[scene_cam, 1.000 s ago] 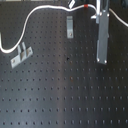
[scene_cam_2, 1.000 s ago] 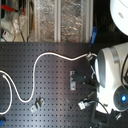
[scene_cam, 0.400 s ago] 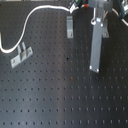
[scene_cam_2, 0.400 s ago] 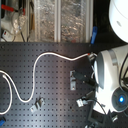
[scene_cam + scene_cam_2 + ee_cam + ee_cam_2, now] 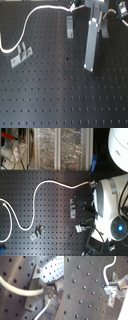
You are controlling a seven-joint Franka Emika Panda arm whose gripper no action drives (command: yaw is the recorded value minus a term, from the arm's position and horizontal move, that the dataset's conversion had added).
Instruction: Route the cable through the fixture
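Observation:
The cable (image 5: 35,195) is a long white cord that snakes over the black pegboard in both exterior views. Its red band (image 5: 89,182) lies at the end next to the white robot body (image 5: 110,208). In the first exterior view the cable (image 5: 35,14) arcs up toward the top edge, where the arm's grey upright part (image 5: 92,40) stands. Both wrist views show my gripper (image 5: 49,289) (image 5: 111,288) shut on the cable (image 5: 17,288) (image 5: 106,271), right beside a grey metal fixture clip (image 5: 35,283) (image 5: 111,299). The cord passes across this clip's face.
Three grey clips are bolted to the pegboard in the second exterior view (image 5: 37,233) (image 5: 72,208) (image 5: 82,228). The first exterior view shows a clip at its left (image 5: 21,54) and another near its top middle (image 5: 70,26). Clutter and bins (image 5: 50,148) sit beyond the board.
The arm's grey upright part has shifted toward the first exterior view's left, carrying the cable end with it. The clips have not moved.

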